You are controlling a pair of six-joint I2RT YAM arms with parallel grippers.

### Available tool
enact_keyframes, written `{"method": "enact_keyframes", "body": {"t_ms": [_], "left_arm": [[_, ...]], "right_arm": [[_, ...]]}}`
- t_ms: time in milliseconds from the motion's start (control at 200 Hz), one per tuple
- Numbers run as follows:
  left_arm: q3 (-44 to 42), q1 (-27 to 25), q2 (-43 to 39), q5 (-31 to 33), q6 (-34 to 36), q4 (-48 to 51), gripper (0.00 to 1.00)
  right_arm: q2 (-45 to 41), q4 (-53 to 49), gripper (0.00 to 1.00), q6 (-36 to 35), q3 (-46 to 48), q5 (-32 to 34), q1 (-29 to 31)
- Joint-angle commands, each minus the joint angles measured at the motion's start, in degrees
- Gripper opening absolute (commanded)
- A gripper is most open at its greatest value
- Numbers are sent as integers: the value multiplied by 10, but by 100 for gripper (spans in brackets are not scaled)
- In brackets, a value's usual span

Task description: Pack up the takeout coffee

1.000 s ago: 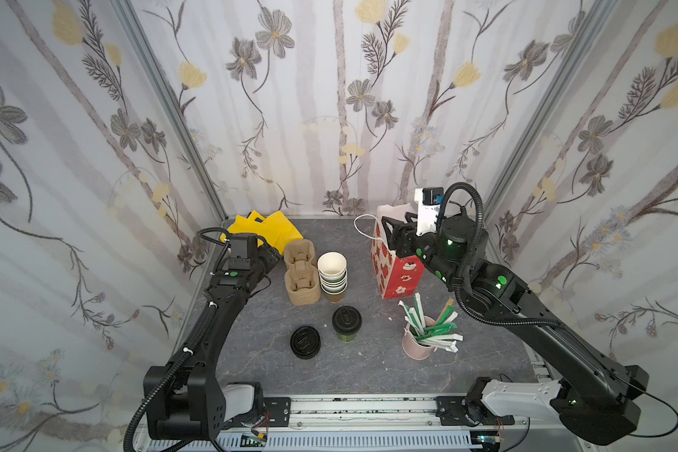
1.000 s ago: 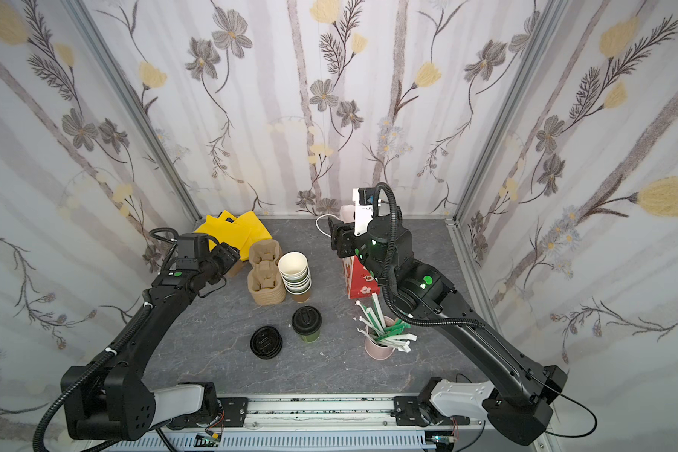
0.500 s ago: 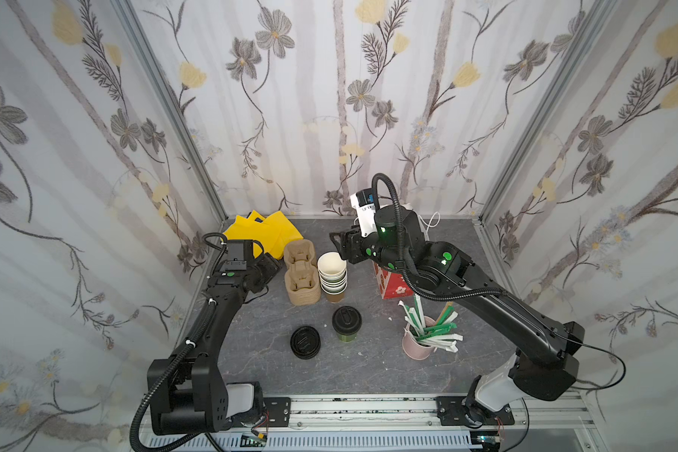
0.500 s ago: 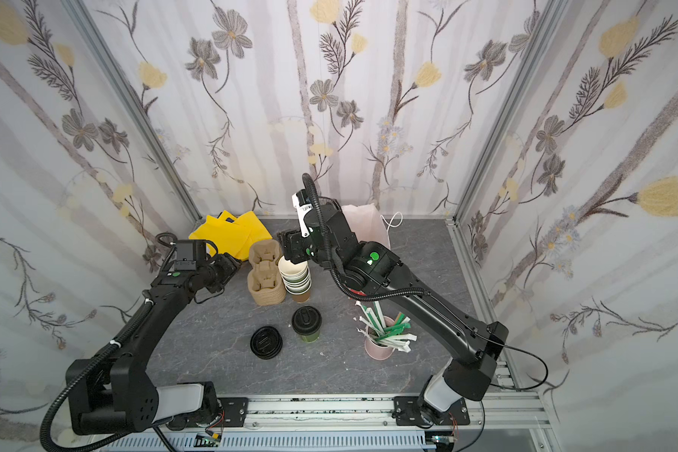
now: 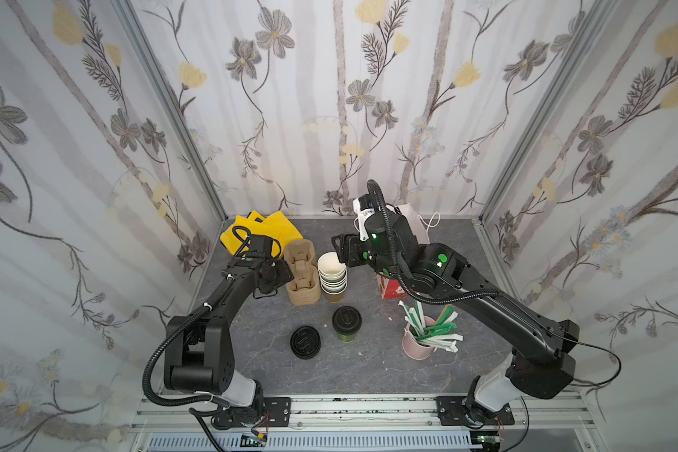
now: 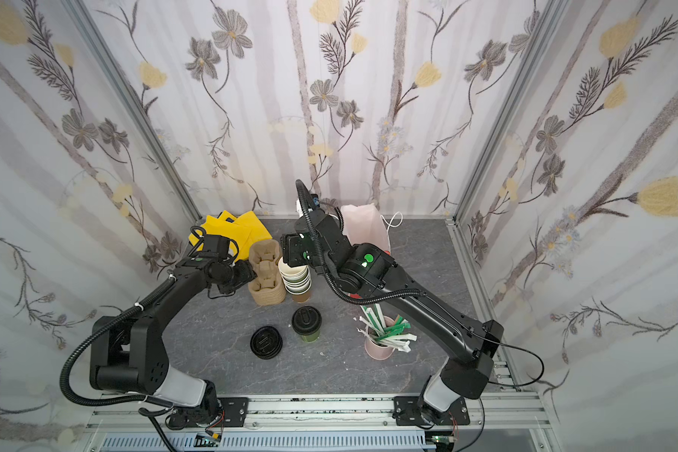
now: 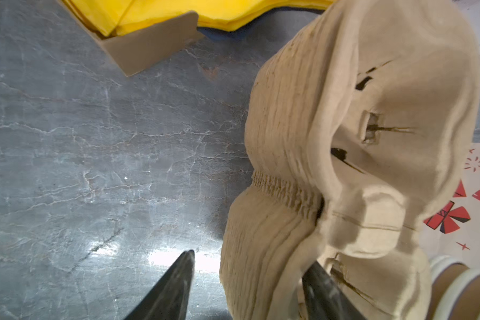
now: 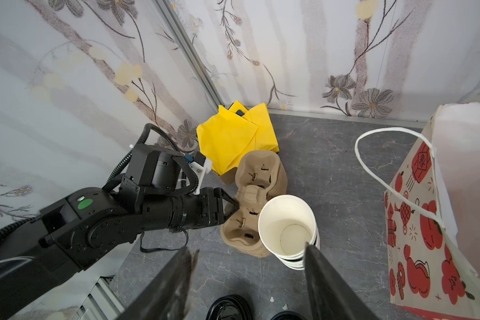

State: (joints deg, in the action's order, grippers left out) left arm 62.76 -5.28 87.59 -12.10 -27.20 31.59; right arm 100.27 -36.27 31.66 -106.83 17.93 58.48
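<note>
The takeout coffee (image 5: 346, 325) (image 6: 306, 324), an olive-green cup with a black sip lid, stands alone at mid-table, with neither gripper near it. My left gripper (image 5: 279, 275) (image 6: 250, 276) (image 7: 251, 259) is open astride the near wall of the stacked brown pulp cup carriers (image 5: 301, 274) (image 7: 344, 138). One finger is inside a pocket and the other stands off the outside. My right gripper (image 5: 339, 250) (image 8: 248, 248) hangs open and empty above the nested lidless cups (image 5: 332, 274) (image 8: 287, 230).
A white and red paper bag (image 5: 415, 225) (image 8: 432, 221) stands open behind my right arm. Yellow napkins (image 5: 259, 231) lie in the back left corner. Loose black lids (image 5: 305, 341) sit left of the coffee. A pink cup of straws (image 5: 419, 346) stands to its right.
My right arm has swung left from the bag's mouth to above the nested cups. My left gripper has moved right onto the carrier stack, and its jaws have narrowed.
</note>
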Motion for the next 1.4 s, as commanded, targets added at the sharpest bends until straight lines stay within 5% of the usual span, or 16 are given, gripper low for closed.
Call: {"method": "enact_keyframes", "body": {"t_ms": [0,495,799,1189,1394], "left_arm": [[22,-2,12,32,22,5,59],[-10,-15,6,37,26,11,38],[-66,-26,-67,74,-51,20,33],[-139,-94,-153,101,-185,17,33],[-150,-101,-205,110,-209,20,43]], "right_arm": [[4,-13,65,26,-3,26,11],[-1,-14,65,23,-1,42,24],[2,-13,66,-1,-1,34,23],[-14,-7,66,-19,24,26,22],[-36,10,66,-21,54,18,19]]}}
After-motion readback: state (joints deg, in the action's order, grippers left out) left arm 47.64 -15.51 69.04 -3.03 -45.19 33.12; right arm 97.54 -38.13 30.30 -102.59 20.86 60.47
